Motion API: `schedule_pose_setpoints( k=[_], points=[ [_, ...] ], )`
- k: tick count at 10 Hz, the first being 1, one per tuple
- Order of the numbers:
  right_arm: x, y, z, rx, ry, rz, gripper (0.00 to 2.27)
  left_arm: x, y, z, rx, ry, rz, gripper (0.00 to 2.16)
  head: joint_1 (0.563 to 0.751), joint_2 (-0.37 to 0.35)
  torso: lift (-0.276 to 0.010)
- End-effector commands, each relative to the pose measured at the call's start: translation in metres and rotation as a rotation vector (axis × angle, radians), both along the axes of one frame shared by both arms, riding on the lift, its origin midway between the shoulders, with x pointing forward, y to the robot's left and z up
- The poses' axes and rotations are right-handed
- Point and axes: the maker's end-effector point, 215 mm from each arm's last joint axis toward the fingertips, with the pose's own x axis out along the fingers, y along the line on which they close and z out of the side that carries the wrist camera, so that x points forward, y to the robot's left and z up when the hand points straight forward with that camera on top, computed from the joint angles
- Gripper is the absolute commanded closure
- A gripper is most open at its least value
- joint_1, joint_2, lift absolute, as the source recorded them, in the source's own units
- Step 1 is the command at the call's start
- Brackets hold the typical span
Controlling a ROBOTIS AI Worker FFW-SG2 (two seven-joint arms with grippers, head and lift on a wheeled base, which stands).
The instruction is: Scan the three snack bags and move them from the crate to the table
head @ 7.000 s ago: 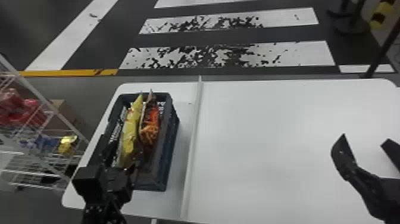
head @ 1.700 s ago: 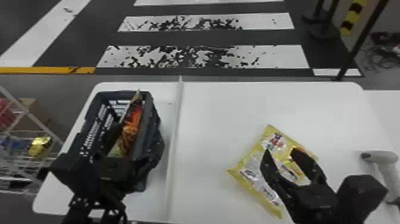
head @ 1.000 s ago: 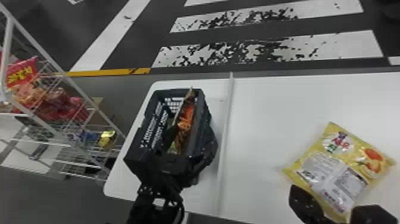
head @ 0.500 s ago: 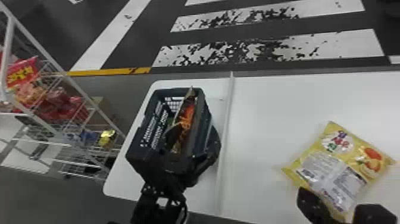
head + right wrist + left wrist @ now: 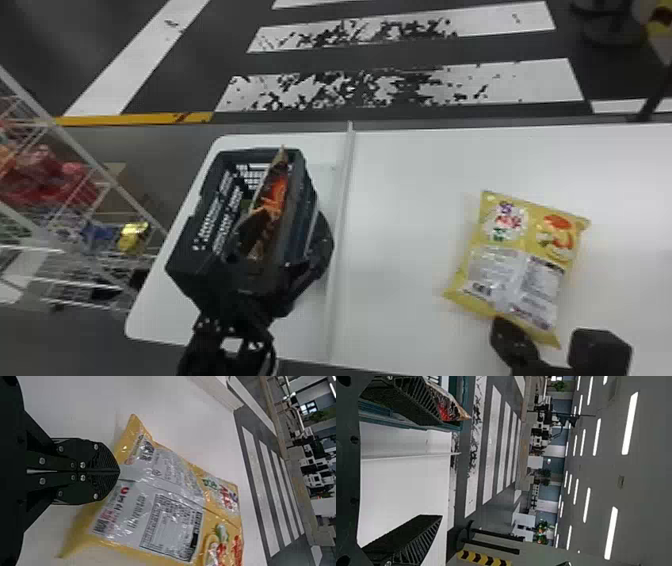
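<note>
Left gripper: fingers spread wide, one over the crate, the other outside its wall.
Bag in crate: here it is, orange and brown, on edge, partly hidden by the left gripper's crate-side finger.
Right gripper: fingers together, tips right at the near edge of the yellow bag; touching or not, can't tell.
Yellow bag: flat on the table, just ahead of those tips, well to the left gripper's right.
</note>
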Motion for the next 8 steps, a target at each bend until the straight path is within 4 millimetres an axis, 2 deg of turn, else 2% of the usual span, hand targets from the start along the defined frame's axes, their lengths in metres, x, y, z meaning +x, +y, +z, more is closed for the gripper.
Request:
schedule_pose_setpoints(
  k=[1,3,4,5,6,8],
  points=[
    [0.002,-0.020,-0.009,-0.022,0.025,-0.036,2.07,0.000,-0.001,0.001,-0.001,-0.001,-0.001,0.03,0.695,0.193,-0.062],
    [0.004,-0.050,-0.008,-0.024,0.034,-0.094,2.07,0.000,-0.004,0.001,-0.003,-0.002,-0.007,0.03,0.695,0.154,-0.062],
    [0.001,-0.054,-0.002,-0.006,0.038,-0.110,2.07,0.000,-0.003,0.001,-0.003,0.001,-0.006,0.03,0.695,0.123,-0.062],
    [-0.013,-0.042,0.013,0.018,0.049,-0.086,2.07,0.000,-0.003,-0.001,-0.002,0.003,-0.006,0.03,0.695,0.101,-0.062],
    [-0.018,-0.027,0.037,0.040,0.036,-0.058,2.07,0.000,-0.001,-0.001,-0.002,0.004,0.000,0.03,0.695,0.107,-0.062],
    [-0.002,-0.023,0.069,0.051,-0.010,-0.053,2.07,-0.001,-0.004,-0.003,-0.007,0.007,-0.003,0.03,0.695,0.146,-0.062]
  ],
)
